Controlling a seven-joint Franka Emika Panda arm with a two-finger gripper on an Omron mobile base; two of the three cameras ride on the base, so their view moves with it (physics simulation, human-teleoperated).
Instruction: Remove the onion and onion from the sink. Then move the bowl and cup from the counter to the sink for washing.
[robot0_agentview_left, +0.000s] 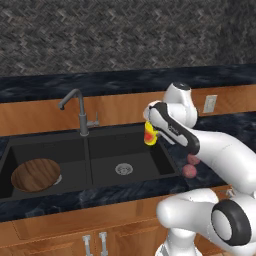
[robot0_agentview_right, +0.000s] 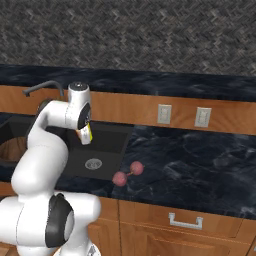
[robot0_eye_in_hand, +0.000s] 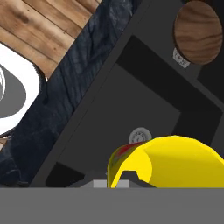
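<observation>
My gripper (robot0_agentview_left: 152, 129) is shut on the small yellow cup (robot0_agentview_left: 149, 136), which hangs above the right basin of the black sink (robot0_agentview_left: 142, 150). In the hand view the cup (robot0_eye_in_hand: 173, 162) sits close at the bottom, above the basin's metal drain (robot0_eye_in_hand: 140, 134). The wooden bowl (robot0_agentview_left: 35, 175) lies in the left basin, over its drain, and appears as the bowl (robot0_eye_in_hand: 199, 30) at the top right of the hand view. Both onions (robot0_agentview_left: 193, 160) (robot0_agentview_left: 189, 171) rest side by side on the dark counter just right of the sink, as do the onions (robot0_agentview_right: 120, 178) (robot0_agentview_right: 136, 167) in the right base view.
A grey gooseneck faucet (robot0_agentview_left: 80, 112) stands behind the divider between the basins. Dark marble counter (robot0_agentview_right: 200, 160) stretches right of the sink, below two wall outlets (robot0_agentview_right: 164, 114) (robot0_agentview_right: 202, 116). Wooden cabinet fronts (robot0_agentview_left: 75, 235) run under the counter edge.
</observation>
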